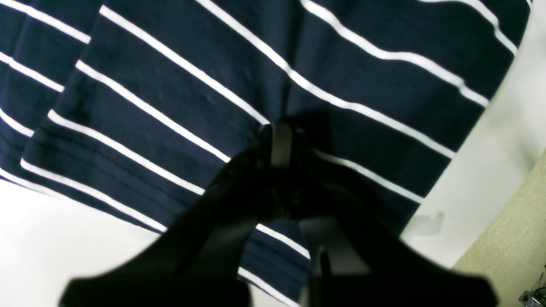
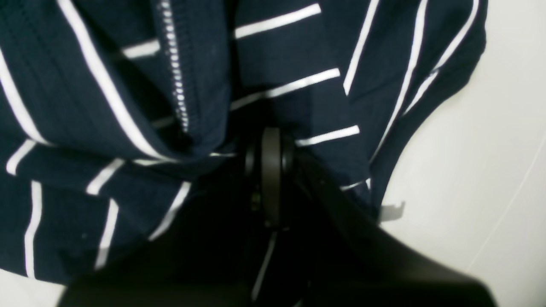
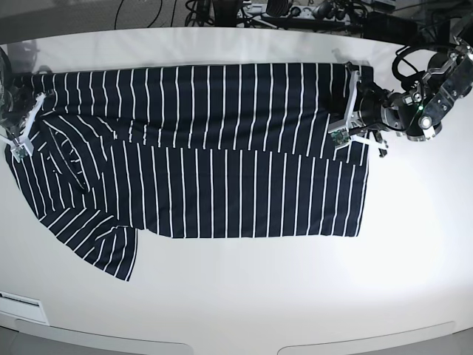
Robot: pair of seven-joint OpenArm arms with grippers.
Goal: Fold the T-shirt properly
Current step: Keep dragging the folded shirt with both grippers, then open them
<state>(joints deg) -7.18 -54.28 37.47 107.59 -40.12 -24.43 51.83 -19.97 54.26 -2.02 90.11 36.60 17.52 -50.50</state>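
The dark navy T-shirt (image 3: pixel 222 185) with thin white stripes lies spread across the white table (image 3: pixel 259 296). Its far long edge is folded over the body as a band (image 3: pixel 222 103). My left gripper (image 3: pixel 347 126) is at the shirt's right end. In the left wrist view its fingers (image 1: pixel 279 140) are closed together on the striped cloth (image 1: pixel 170 85), and a crease runs from the tip. My right gripper (image 3: pixel 22 126) is at the shirt's left end. In the right wrist view it (image 2: pixel 271 153) is shut on bunched cloth (image 2: pixel 85 85) near a stitched seam.
One sleeve (image 3: pixel 96 237) sticks out toward the front left. Bare white tabletop lies in front of the shirt and to its right (image 1: pixel 490 162). Beige floor (image 1: pixel 512 238) shows past the table edge. Cables and equipment (image 3: pixel 244 11) lie behind the table's far edge.
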